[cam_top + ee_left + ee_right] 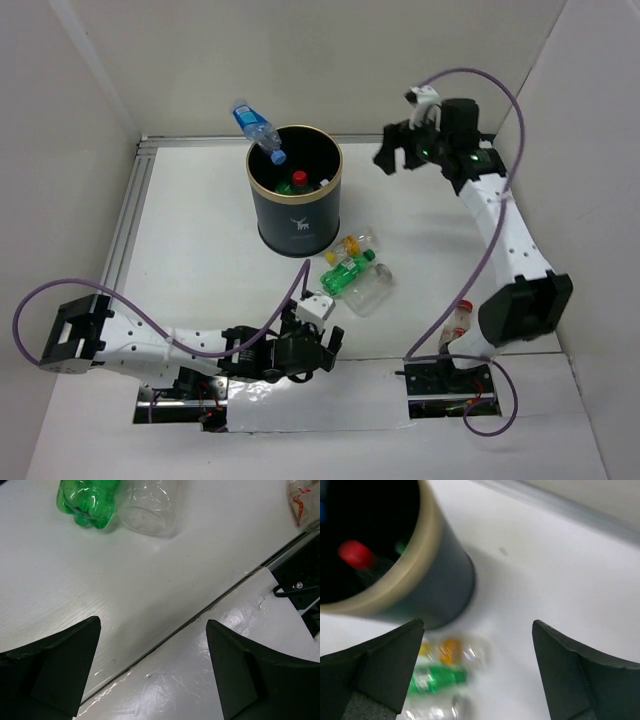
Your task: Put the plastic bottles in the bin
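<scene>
Plainly, the left claw [330, 348] is spread wide with nothing between its fingers, low over the table [200, 270], and I judge it is lining up on the loose bottles. Ahead of it and to its left lies the green bottle [87, 500], base toward the claw. Just right of that, touching or nearly so, is the clear bottle [150, 507]. Beyond those 2 sits a yellow-capped bottle [356, 241], and far off to the claw's right lies a red-labelled bottle [302, 502]. The bin [295, 232] stands further ahead, past the cluster, with at least 2 bottles inside. A blue bottle [256, 127] is tilted at the bin's far rim, cap toward the mouth; whether it rests there or is dropping I cannot tell. The right claw [395, 150] hangs wide open and empty, with the bin to its left and lower. To pick well, the left claw should take 1 bottle only. It should swing left to centre the green body between the fingers and come across the bottle's width rather than its length. It should close gently, since thin plastic probably buckles and rolls. The clear neighbour needs watching, as a finger could nudge it away.
</scene>
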Tool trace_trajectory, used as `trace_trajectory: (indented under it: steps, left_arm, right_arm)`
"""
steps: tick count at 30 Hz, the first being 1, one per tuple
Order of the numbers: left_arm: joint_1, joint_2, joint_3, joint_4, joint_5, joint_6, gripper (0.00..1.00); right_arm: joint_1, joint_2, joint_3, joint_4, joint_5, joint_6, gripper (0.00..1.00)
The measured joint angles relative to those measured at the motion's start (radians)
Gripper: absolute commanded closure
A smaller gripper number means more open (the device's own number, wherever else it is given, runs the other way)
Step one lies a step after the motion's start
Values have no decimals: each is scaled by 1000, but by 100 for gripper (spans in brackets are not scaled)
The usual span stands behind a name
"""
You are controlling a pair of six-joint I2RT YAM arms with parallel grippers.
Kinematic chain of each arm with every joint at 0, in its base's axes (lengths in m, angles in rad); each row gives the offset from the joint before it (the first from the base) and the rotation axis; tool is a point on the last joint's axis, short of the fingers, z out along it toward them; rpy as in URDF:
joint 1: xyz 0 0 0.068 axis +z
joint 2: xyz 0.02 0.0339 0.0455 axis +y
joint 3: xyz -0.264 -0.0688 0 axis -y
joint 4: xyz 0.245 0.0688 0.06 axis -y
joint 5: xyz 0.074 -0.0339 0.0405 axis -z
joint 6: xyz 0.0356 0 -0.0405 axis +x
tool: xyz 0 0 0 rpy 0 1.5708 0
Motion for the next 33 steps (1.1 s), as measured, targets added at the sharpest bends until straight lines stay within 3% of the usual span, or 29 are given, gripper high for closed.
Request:
trace_trajectory:
  steps: [3,11,18,26,33]
  left_arm:
    - [16,-19,-30,47,7,29,1]
    - [93,-15,-94,156,100,104,1]
    - [99,81,-56,265,207,180,1]
    - [99,121,-19,329,269,231,1]
    - [99,121,-19,332,285,236,1]
  right_arm:
    - [-126,-126,-148,-131,61,-44,17]
    - [-382,-258,-386,-468,135,-206,24]
    - [-442,-201,-430,-670,211,-332,22]
    - [-484,-95,-652,-759,298,-434,19]
    - [-511,29,-674,-760,319,-440,18]
